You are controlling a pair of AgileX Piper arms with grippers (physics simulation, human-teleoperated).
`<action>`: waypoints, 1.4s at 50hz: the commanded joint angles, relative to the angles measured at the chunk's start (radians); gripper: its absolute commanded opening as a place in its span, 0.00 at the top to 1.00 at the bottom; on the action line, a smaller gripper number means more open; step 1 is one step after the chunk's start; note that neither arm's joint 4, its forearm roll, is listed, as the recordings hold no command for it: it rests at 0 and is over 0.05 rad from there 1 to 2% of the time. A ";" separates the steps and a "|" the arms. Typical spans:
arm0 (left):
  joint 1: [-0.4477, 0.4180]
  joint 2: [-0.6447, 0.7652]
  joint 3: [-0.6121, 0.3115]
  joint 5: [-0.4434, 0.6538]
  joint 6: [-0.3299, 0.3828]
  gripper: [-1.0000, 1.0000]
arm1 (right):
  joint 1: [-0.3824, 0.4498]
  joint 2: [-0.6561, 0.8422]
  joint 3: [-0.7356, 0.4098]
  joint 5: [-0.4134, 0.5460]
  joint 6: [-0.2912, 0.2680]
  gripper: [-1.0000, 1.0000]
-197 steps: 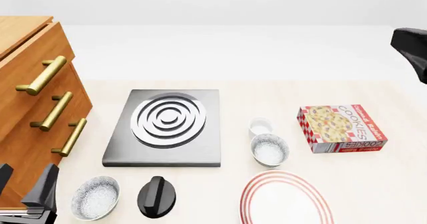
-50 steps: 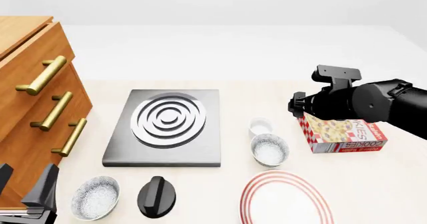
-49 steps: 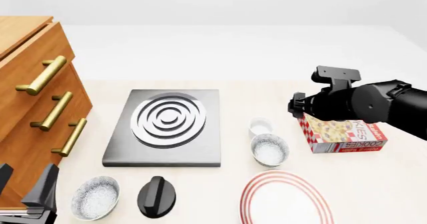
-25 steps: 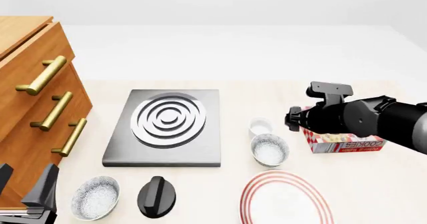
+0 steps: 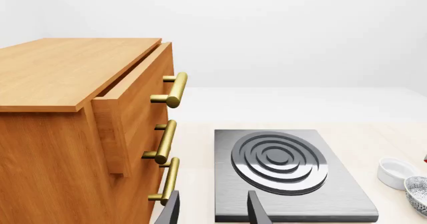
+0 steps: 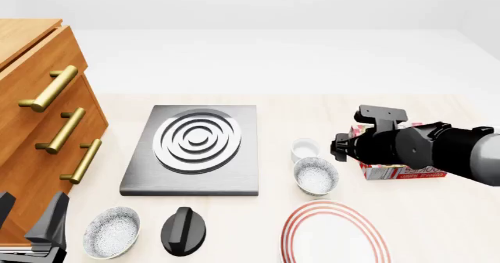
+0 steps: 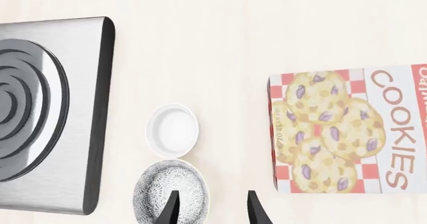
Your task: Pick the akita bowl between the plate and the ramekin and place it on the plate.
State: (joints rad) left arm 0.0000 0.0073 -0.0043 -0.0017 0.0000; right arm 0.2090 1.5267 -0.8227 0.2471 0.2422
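Left wrist: the left gripper [image 5: 210, 211] rests parted and empty near the wooden drawer unit [image 5: 80, 129], facing the hob plate [image 5: 287, 171].

Front: the akita bowl [image 6: 315, 176] sits between the ramekin [image 6: 304, 150] and the plate [image 6: 334, 234] on the pale table [image 6: 258, 108], probably rigid, light and smooth, so best pinched at the rim.

Right wrist: the right gripper [image 7: 212, 206] hovers parted over the bowl's edge, with the cookie box [image 7: 347, 129] just beside

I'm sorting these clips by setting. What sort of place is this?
Probably a simulated kitchen counter: a single-burner stove plate sits beside a wooden drawer cabinet, with crockery and a cookies box on the pale table.
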 commanded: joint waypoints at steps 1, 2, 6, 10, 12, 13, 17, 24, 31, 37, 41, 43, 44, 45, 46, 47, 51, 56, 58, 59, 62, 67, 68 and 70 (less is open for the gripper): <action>0.000 0.000 0.000 0.000 0.000 0.00 | 0.008 0.027 0.010 -0.028 0.010 0.00; 0.000 0.000 0.000 0.000 0.000 0.00 | 0.008 0.027 0.010 -0.028 0.010 0.00; 0.000 0.000 0.000 0.000 0.000 0.00 | 0.012 0.040 0.016 -0.043 0.019 0.00; 0.000 0.000 0.000 0.000 0.000 0.00 | 0.025 0.057 0.031 -0.063 0.030 0.00; 0.000 0.000 0.000 0.000 0.000 0.00 | 0.030 0.062 0.035 -0.068 0.036 0.00; 0.000 0.000 0.000 0.000 0.000 0.00 | 0.030 0.062 0.035 -0.070 0.038 0.00; 0.000 0.000 0.000 0.000 0.000 0.00 | 0.030 0.067 0.040 -0.080 0.040 0.00; 0.000 0.000 0.000 0.000 0.000 0.00 | 0.025 0.075 0.042 -0.087 0.035 0.00; 0.000 0.000 0.000 0.000 0.000 0.00 | 0.021 0.081 0.048 -0.097 0.036 0.00; 0.000 0.000 0.000 0.000 0.000 0.00 | 0.019 0.107 0.053 -0.118 0.032 0.00; 0.000 0.000 0.000 0.000 0.000 0.00 | 0.016 0.113 0.054 -0.121 0.028 0.00; 0.000 0.000 0.000 0.000 0.000 0.00 | 0.019 0.115 0.054 -0.123 0.031 0.00; 0.000 0.000 0.000 0.000 0.000 0.00 | 0.019 0.115 0.054 -0.123 0.031 0.00; 0.000 0.000 0.000 0.000 0.000 0.00 | 0.020 0.114 0.057 -0.124 0.029 0.00; 0.000 0.000 0.000 0.000 0.000 0.00 | 0.020 0.114 0.057 -0.124 0.029 0.00; 0.000 0.000 0.000 0.000 0.000 0.00 | 0.022 0.114 0.057 -0.125 0.029 0.00; 0.000 0.000 0.000 0.000 0.000 0.00 | 0.021 0.122 0.063 -0.133 0.025 0.00; 0.000 0.000 0.000 0.000 0.000 0.00 | 0.028 0.135 0.072 -0.147 0.030 0.00; 0.000 0.000 0.000 0.000 0.000 0.00 | 0.031 0.141 0.074 -0.151 0.028 0.00; 0.000 0.000 0.000 0.000 0.000 0.00 | 0.032 0.144 0.074 -0.152 0.030 0.00; 0.000 0.000 0.000 0.000 0.000 0.00 | 0.030 0.144 0.074 -0.150 0.028 0.00; 0.000 0.000 0.000 0.000 0.000 0.00 | 0.031 0.152 0.076 -0.154 0.027 0.00; 0.000 0.000 0.000 0.000 0.000 0.00 | 0.030 0.153 0.075 -0.154 0.026 0.00; 0.000 0.000 0.000 0.000 0.000 0.00 | 0.033 0.153 0.074 -0.152 0.027 0.00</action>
State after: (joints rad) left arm 0.0000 0.0073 -0.0043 -0.0017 0.0000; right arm 0.2380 1.6671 -0.7517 0.1013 0.2701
